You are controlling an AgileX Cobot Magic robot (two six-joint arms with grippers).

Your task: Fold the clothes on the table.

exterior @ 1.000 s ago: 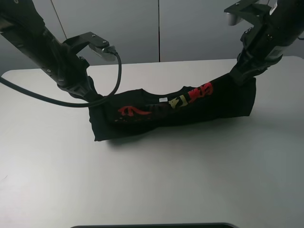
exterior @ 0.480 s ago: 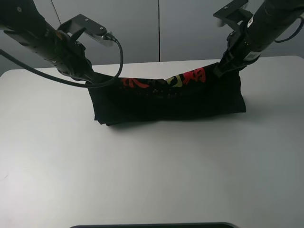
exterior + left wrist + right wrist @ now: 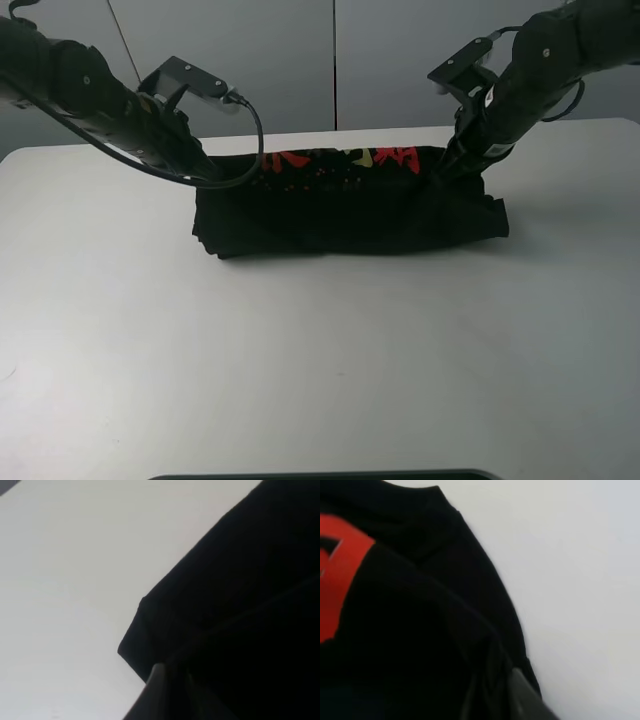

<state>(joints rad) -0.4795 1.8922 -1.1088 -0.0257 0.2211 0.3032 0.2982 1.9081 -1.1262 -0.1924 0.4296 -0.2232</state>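
The black T-shirt (image 3: 350,210) is held as a long folded band across the middle of the white table (image 3: 320,360). Its red and yellow characters (image 3: 340,158) run along the far edge. My left gripper (image 3: 208,172) is shut on the shirt's far left corner, above the table. My right gripper (image 3: 447,168) is shut on the far right part. In the left wrist view black cloth (image 3: 240,605) fills the right part of the frame beside a fingertip (image 3: 156,680). The right wrist view shows black cloth (image 3: 430,610) with a red character (image 3: 335,555) and a fingertip (image 3: 522,692). The neck label is hidden.
A black cable (image 3: 255,140) loops from the left arm over the shirt's far left end. The table's far edge (image 3: 330,132) runs just behind the grippers, with a grey wall beyond. A dark strip (image 3: 320,474) sits at the table's near edge.
Both grippers have carried the held shirt edge away toward the far side and down toward the table. The shirt went from hanging between them to a flatter band with its far edge still held up.
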